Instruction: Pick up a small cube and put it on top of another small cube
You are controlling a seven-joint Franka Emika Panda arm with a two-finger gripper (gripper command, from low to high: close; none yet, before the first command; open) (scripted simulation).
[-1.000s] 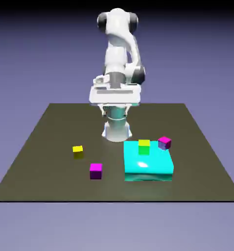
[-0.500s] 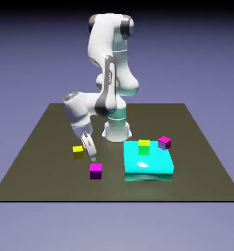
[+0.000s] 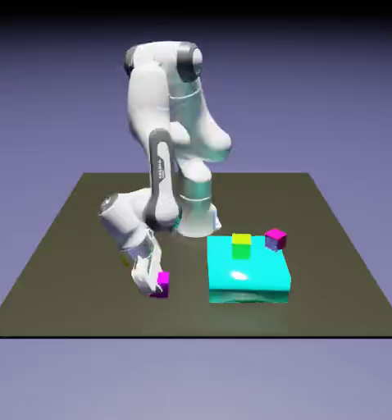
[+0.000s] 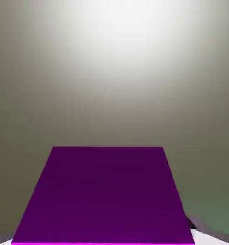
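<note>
You see a dark olive table (image 3: 68, 246). Resting directly on it: the small cube (image 3: 161, 285), a large flat cyan block (image 3: 248, 275), and a yellow cube (image 3: 275, 239).

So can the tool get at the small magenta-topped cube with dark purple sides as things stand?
Probably yes: the tool is already down at the small magenta-topped cube, whose purple side fills the hand view, with nothing between them.

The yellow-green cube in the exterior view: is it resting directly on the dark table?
No, the yellow-green cube sits on top of the large cyan block, near its far edge.
</note>
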